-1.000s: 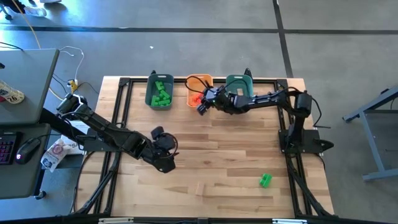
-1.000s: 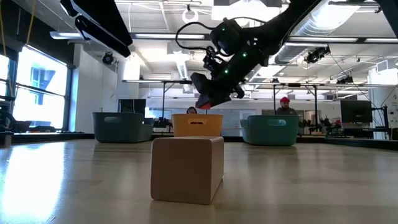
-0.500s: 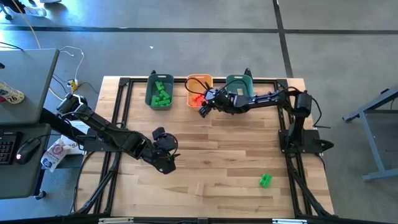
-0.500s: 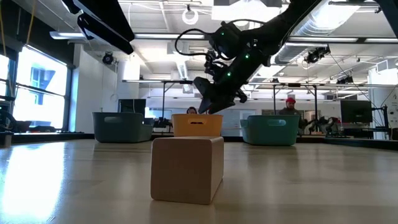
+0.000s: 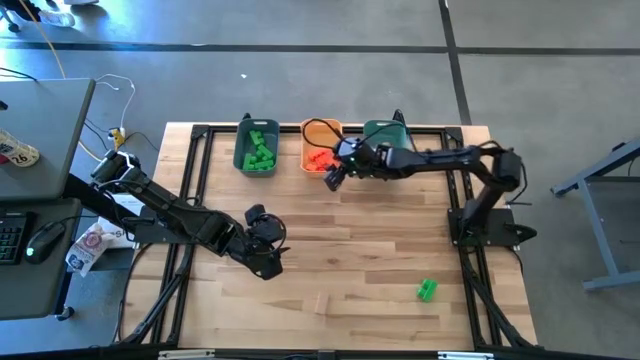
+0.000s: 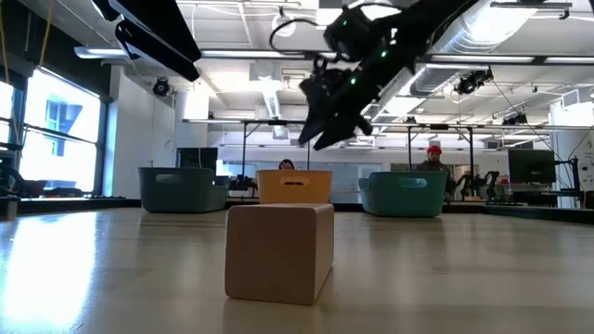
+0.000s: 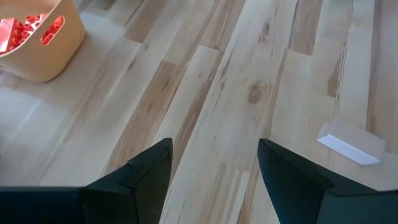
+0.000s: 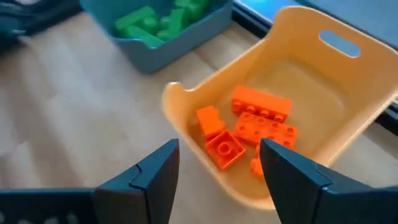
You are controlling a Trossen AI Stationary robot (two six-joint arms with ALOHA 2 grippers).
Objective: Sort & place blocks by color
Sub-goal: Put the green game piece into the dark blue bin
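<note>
Several red-orange blocks (image 8: 249, 127) lie in the orange bin (image 5: 320, 138), and green blocks (image 8: 155, 22) fill the left teal bin (image 5: 257, 150). My right gripper (image 5: 331, 179) hovers open over the orange bin's near rim, its fingers (image 8: 217, 152) empty. A tan block (image 5: 322, 302) rests flat on the table near the front, and a green block (image 5: 427, 290) lies at the front right. My left gripper (image 5: 266, 240) stands open and empty above the table's left middle (image 7: 214, 146).
A second teal bin (image 5: 385, 135) stands to the right of the orange one at the far edge. The tan block (image 6: 278, 252) looms close before the low camera. Bare wood lies between the bins and the front blocks. A person shows in the room beyond.
My right gripper has opened and let go of a red-orange block, which has dropped into the orange bin. The gripper has then risen and tipped up, drawing back a little toward the table's near edge.
</note>
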